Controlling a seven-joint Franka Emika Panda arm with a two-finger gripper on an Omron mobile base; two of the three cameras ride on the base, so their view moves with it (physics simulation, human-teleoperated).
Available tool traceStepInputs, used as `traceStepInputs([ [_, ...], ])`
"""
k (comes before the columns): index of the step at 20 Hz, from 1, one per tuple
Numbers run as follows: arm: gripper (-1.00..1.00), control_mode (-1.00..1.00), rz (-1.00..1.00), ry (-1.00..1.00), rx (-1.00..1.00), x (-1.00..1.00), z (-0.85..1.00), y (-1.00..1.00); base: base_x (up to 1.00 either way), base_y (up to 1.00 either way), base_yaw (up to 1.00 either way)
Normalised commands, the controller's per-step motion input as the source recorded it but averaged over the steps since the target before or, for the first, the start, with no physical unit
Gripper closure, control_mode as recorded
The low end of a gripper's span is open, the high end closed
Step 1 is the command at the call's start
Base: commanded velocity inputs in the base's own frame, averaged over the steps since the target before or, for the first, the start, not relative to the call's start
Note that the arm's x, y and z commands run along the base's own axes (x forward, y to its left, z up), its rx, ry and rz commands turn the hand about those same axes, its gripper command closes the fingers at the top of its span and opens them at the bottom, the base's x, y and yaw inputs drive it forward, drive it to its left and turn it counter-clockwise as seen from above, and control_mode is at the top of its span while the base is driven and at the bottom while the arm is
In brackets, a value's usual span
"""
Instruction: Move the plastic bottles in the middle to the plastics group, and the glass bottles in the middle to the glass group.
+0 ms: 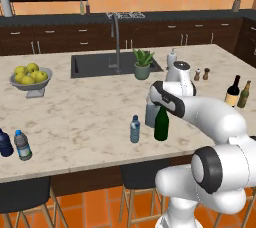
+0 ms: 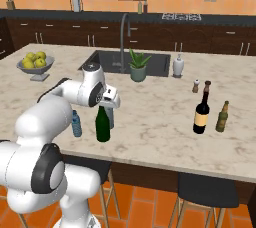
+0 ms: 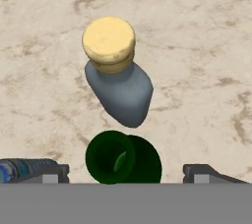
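Observation:
The tall dark green wine bottle (image 1: 161, 122) (image 2: 103, 124) stands near the counter's front edge. Behind it, close by, is the squat grey-blue bottle (image 1: 151, 114) (image 3: 120, 90) with a tan stopper (image 3: 109, 39). The small clear water bottle (image 1: 134, 129) (image 2: 76, 123) is just left of them. My gripper (image 3: 125, 171) points down over the green bottle's mouth (image 3: 123, 156), jaws open on either side of its neck. The plastics group, a navy bottle (image 1: 5, 143) and a clear one (image 1: 22, 145), sits far left. At the right stand the black wine bottle (image 1: 232, 91) (image 2: 202, 109) and the brown bottle (image 1: 244, 94) (image 2: 222, 117).
A bowl of lemons (image 1: 31, 79) stands at the left, with a sink (image 1: 100, 64) and tap behind the work area. A potted plant (image 1: 142, 64), a white dispenser (image 1: 171, 58) and two small shakers (image 1: 201, 74) stand farther back. Stools are tucked under the counter's front edge.

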Motion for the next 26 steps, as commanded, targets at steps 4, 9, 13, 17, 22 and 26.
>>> traceStepInputs([
  [4,1.0,-1.0,0.0,0.0,0.0,-0.01,0.0,0.0,0.0,0.0,0.0],
  [9,1.0,-1.0,0.0,0.0,0.0,-0.13,0.0,0.0,0.0,0.0,0.0],
  [13,1.0,-1.0,0.0,0.0,0.0,-0.32,0.02,-0.08,0.0,0.0,0.0],
  [17,1.0,-1.0,0.0,0.0,0.0,-0.35,0.34,-0.31,0.0,0.0,0.0],
  [22,1.0,-1.0,0.0,0.0,0.0,-0.08,0.56,-0.54,0.0,0.0,0.0],
  [26,1.0,-1.0,0.0,0.0,0.0,0.0,0.23,-0.86,0.0,0.0,0.0],
])
